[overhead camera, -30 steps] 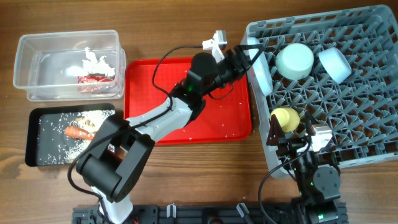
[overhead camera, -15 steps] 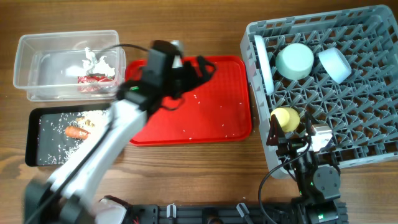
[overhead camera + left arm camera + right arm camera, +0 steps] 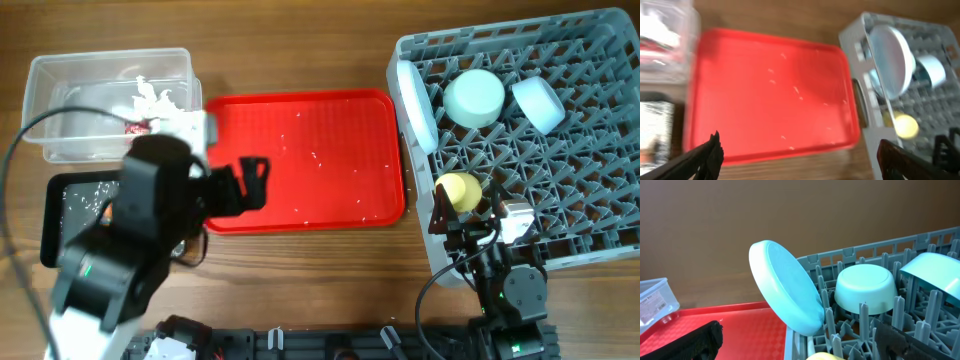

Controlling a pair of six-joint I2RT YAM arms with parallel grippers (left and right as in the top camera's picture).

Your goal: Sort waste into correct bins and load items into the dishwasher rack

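While the left gripper (image 3: 250, 185) is hovering wide open and empty over the near-left part of the big red plastic serving tray (image 3: 340, 120) mid-desk, the square grey plastic dishwasher rack (image 3: 580, 230) at the right edge is carrying the round pale blue plate (image 3: 415, 105) on its edge, the upturned pale green bowl (image 3: 474, 97), the tilted pale blue bowl (image 3: 540, 103) and the small yellow cup (image 3: 460, 190). The right gripper (image 3: 472, 215) is sitting at the rack's near-left corner, fingers spread and gripping nothing, the cup just ahead. In the far-left corner, the clear rectangular plastic tub (image 3: 60, 80) is holding crumpled white tissue (image 3: 155, 98) and a crumpled red wrapper (image 3: 135, 127).

Rack (image 3: 590, 205) R of serving tray (image 3: 330, 130); tub (image 3: 70, 100), shallow tray (image 3: 68, 215) L.
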